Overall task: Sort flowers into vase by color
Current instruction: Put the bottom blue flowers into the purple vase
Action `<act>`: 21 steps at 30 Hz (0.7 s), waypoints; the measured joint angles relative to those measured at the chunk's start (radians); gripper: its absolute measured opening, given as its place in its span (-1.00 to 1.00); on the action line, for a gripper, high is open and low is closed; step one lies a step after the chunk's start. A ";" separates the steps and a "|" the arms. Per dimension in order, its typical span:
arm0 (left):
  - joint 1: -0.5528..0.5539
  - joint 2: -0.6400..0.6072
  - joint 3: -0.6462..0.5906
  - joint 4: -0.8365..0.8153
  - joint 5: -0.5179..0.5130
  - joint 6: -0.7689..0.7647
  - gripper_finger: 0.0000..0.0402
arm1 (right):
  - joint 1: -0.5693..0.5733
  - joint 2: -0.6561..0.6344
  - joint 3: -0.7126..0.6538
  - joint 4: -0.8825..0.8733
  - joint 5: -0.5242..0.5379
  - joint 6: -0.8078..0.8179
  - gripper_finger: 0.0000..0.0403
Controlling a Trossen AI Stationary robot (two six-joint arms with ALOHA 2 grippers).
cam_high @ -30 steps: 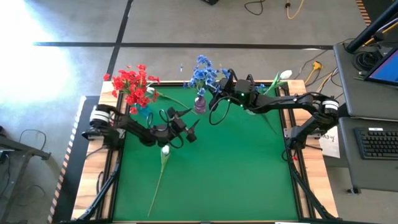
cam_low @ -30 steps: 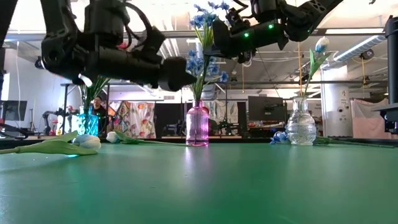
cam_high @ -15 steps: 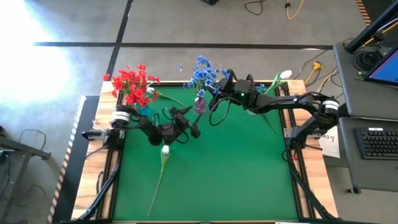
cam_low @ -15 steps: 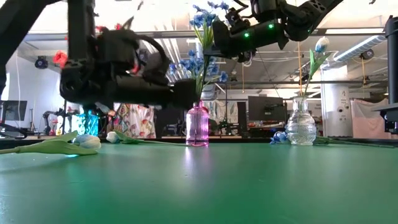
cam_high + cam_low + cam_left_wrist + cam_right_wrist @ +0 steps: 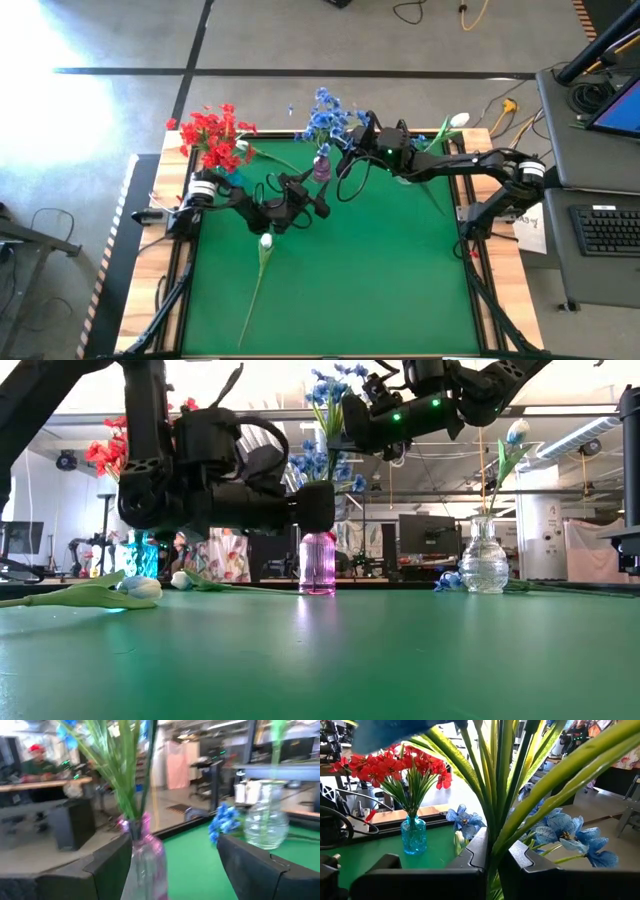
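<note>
Right gripper (image 5: 356, 138) closed tight on a green stem (image 5: 492, 870) of the small blue clustered artificial flowers (image 5: 325, 115), held up above the pink glass bottle vase (image 5: 321, 167) at the back middle of the green felt table mat (image 5: 380, 270); the right wrist view shows both dark fingers (image 5: 445, 870) pinched on the stem. Left gripper (image 5: 318, 208) open, holding nothing, jaws spread wide and pointing at the pink vase, just in front of it; in the left wrist view the vase sits between the fingers (image 5: 250, 865), contact cannot be told. Blue blooms stand in the pink vase, stems upright. Red clustered artificial flowers (image 5: 212, 135) stand in a teal glass vase (image 5: 140, 555) at the back left corner. Clear round glass vase (image 5: 484, 565) at back right holds one white tulip-like bud on a green stem (image 5: 513, 435); a loose blue flower cluster (image 5: 449, 580) lies on the mat touching that vase's base. Another white tulip bud with long stem (image 5: 264, 243) lies flat on the mat just in front of the left gripper, and one more white bud (image 5: 180, 580) lies near the teal vase. Person in a red cap (image 5: 32, 762) at a desk behind the table
</note>
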 joint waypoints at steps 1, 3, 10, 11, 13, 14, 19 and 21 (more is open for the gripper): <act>0.000 0.000 0.009 -0.026 -0.019 -0.008 0.39 | 0.000 0.000 0.000 0.000 0.000 0.000 -0.91; -0.001 0.000 0.025 -0.076 -0.043 -0.012 0.42 | 0.000 0.000 0.000 0.000 0.000 0.006 -0.91; 0.004 0.001 0.051 -0.088 -0.107 -0.052 0.64 | 0.000 0.000 0.000 -0.001 0.000 0.016 -0.91; 0.007 0.001 0.058 -0.098 -0.167 -0.055 0.67 | 0.000 0.000 0.000 -0.001 0.000 0.016 -0.91; 0.014 0.001 0.068 -0.127 -0.276 -0.056 0.72 | 0.000 0.000 0.000 -0.001 0.000 0.017 -0.91; 0.019 0.006 0.076 -0.142 -0.293 -0.054 0.74 | 0.000 0.000 0.000 -0.001 0.000 0.018 -0.91; 0.044 0.026 0.087 -0.156 -0.085 -0.066 0.78 | 0.000 0.000 0.000 -0.002 0.000 0.018 -0.91; 0.060 0.040 0.090 -0.155 0.008 -0.076 0.78 | 0.000 0.000 0.000 -0.002 0.000 0.019 -0.91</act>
